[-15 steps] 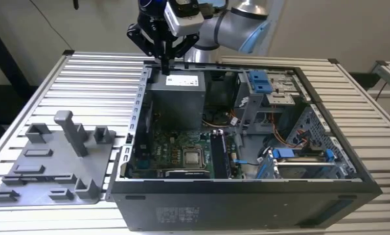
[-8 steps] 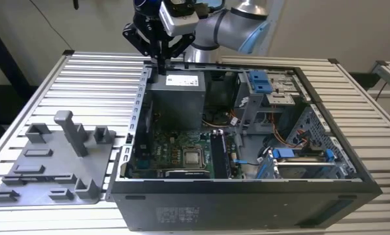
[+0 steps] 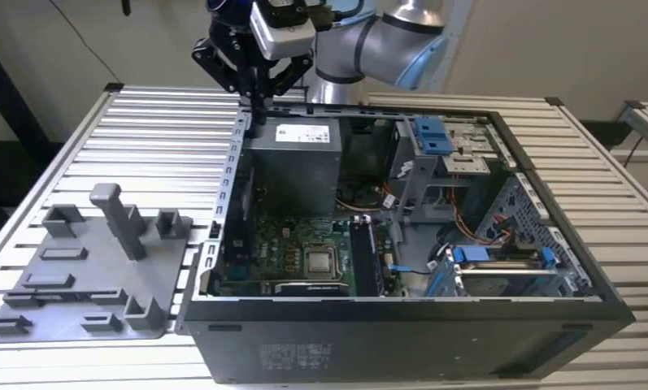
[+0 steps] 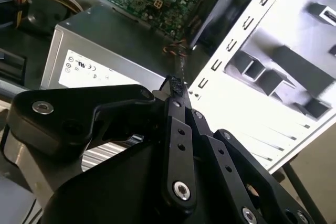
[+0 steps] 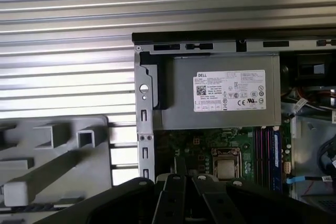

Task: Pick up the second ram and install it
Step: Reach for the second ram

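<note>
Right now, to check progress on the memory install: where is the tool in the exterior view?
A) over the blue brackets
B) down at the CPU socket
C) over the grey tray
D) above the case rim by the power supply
D: the tool, shut on the second ram, hangs above the computer case rim beside the power supply.

Open computer case — grey fixture alongside
</note>
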